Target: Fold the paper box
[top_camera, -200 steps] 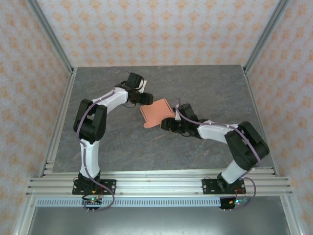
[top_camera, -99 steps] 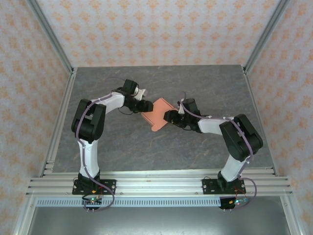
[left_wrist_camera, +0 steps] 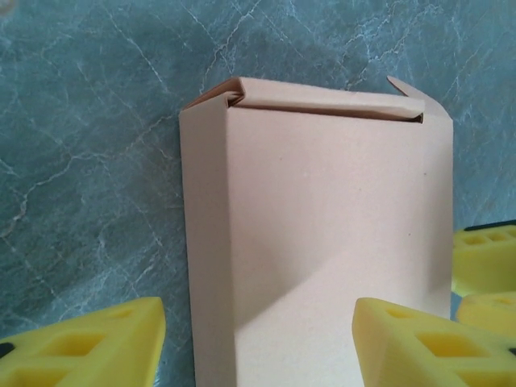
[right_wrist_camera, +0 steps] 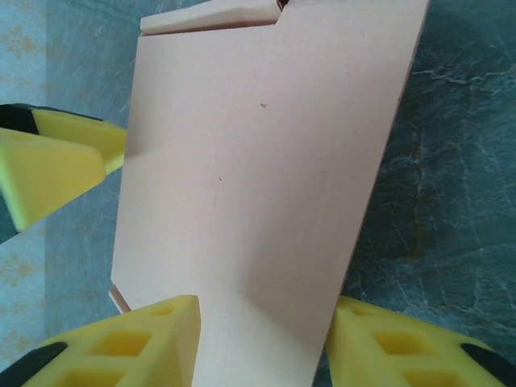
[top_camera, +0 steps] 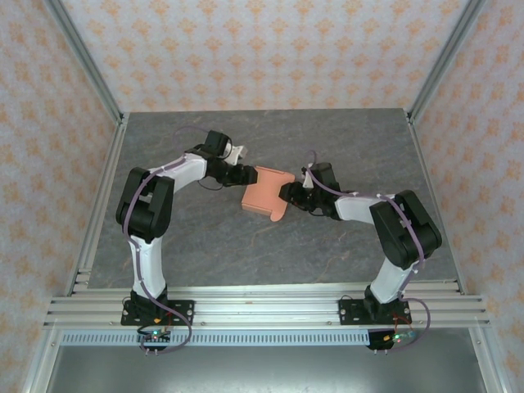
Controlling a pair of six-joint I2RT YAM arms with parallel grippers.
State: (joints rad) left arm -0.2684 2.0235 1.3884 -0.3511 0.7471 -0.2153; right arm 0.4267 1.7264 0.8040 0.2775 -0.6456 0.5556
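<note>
Centre frame, the paper box sits between both arms: the right gripper is closing at its right edge, seemingly to steady it, while the left gripper straddles the opposite end half-open, one finger clear, probably positioning to shape it

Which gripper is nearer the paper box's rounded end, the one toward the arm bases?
Right. The right gripper sits at the paper box on its right side, close to that end; the left gripper is at its far left corner, farther away.
</note>
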